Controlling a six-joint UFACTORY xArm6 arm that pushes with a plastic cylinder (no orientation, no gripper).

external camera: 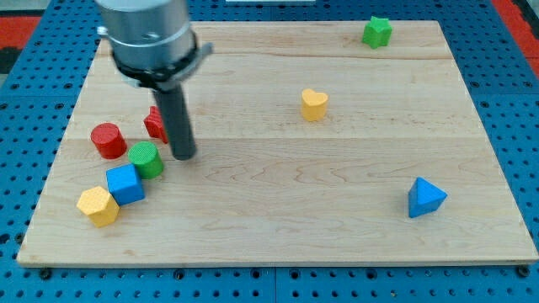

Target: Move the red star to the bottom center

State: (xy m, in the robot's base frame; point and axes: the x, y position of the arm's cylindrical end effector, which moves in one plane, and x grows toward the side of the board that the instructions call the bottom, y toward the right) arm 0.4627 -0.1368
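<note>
Wooden board [278,227] on blue pegboard [25,101] | my tip [184,156] beside part-hidden, seemingly red star [155,124] | no pincer seen

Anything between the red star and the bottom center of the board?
Nothing visible blocks that path. My tip stands at the red star's right side, partly hiding it. The green cylinder, blue cube and yellow block sit below the star, left of a line to the bottom center.

Wooden board [337,210] on blue pegboard [514,101], eight blocks scattered.
</note>
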